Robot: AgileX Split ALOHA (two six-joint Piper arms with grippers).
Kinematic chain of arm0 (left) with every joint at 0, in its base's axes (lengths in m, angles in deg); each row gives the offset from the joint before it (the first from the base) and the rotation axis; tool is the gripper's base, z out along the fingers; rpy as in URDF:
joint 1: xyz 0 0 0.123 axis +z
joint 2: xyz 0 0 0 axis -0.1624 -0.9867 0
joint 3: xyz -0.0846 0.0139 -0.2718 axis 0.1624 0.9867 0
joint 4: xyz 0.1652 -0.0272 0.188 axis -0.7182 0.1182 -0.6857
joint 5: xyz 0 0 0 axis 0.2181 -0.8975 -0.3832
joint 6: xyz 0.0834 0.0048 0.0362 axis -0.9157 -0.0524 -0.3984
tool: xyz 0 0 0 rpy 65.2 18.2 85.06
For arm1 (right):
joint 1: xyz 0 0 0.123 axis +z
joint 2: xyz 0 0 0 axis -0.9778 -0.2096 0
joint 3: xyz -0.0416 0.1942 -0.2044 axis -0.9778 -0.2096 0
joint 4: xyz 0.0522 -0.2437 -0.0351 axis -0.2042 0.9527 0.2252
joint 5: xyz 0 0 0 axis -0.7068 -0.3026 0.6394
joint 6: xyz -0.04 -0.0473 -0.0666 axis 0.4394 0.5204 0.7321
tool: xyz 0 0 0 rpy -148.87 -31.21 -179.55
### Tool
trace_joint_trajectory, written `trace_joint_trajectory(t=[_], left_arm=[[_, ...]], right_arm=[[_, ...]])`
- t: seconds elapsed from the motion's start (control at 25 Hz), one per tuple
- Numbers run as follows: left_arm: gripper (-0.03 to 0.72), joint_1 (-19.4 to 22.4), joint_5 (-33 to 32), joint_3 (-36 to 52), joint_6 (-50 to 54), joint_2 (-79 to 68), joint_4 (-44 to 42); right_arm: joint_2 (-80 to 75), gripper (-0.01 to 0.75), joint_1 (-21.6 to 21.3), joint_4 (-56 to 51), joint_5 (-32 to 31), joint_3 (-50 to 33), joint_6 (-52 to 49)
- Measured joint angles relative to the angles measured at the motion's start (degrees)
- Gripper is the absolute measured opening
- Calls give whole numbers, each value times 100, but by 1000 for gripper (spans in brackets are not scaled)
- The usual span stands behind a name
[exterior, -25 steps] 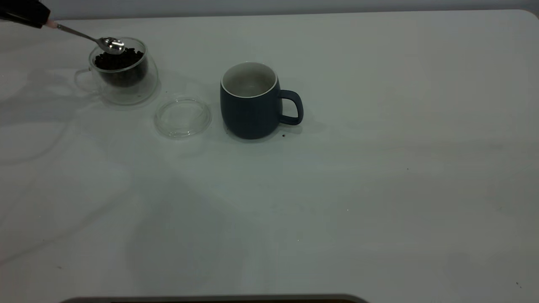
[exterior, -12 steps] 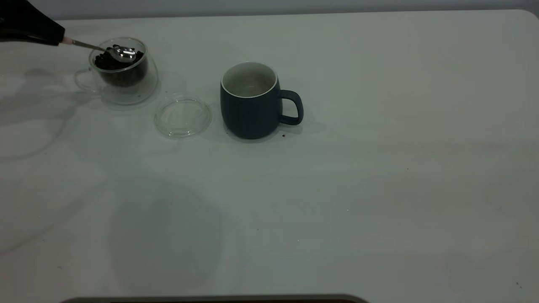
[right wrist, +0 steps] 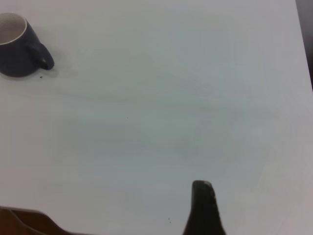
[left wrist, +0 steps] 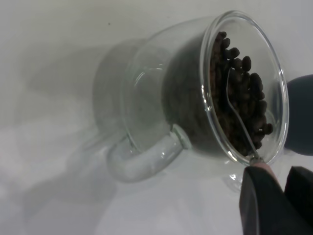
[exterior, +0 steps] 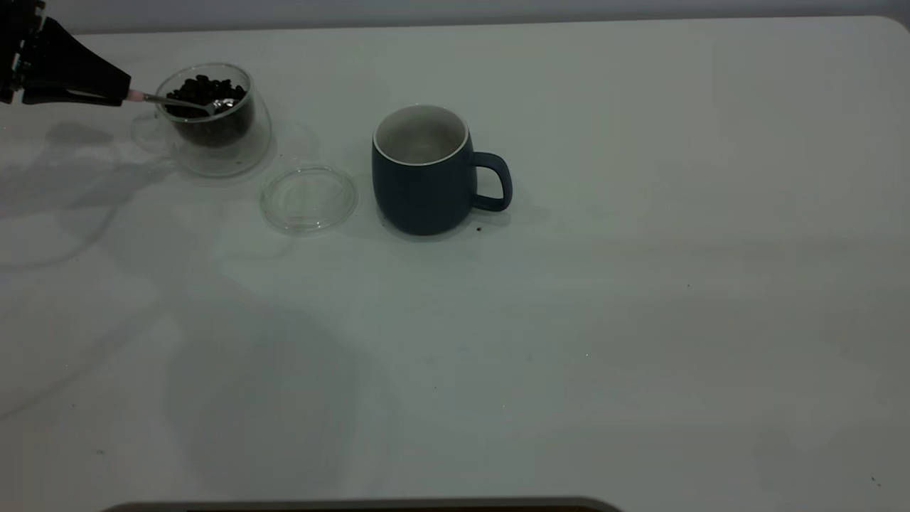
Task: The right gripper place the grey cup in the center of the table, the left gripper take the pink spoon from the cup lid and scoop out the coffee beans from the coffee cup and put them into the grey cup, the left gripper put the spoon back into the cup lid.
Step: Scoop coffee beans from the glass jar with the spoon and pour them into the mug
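My left gripper [exterior: 117, 92] is at the table's far left, shut on the pink spoon's [exterior: 135, 95] handle. The metal neck [left wrist: 242, 127] runs over the glass rim, and the bowl is right against the coffee beans [exterior: 202, 89]. The coffee cup [exterior: 213, 128] stands upright, its handle [left wrist: 146, 161] on the gripper's side. In the left wrist view the left gripper [left wrist: 276, 183] sits just outside the rim. The empty cup lid [exterior: 308, 199] lies between this cup and the grey cup [exterior: 426, 171], which stands upright near the table's [exterior: 640, 320] middle. My right gripper [right wrist: 203, 208] hangs far from the grey cup [right wrist: 14, 46].
A small dark speck [exterior: 478, 229] lies by the grey cup's base. The table's far edge [exterior: 498, 21] runs behind both cups, and a dark edge strip [exterior: 355, 506] shows at the front.
My left gripper moved right and down toward the coffee cup. The spoon's bowl went from above the beans to right against them, and the cup has shifted slightly.
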Motion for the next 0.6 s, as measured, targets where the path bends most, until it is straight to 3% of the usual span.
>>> trace_joint_trajectory(t=[0.6], left_arm=[[116,319,-586,-31,408,-188,388]], right_arm=[[0,591,0,0,0,0,0]])
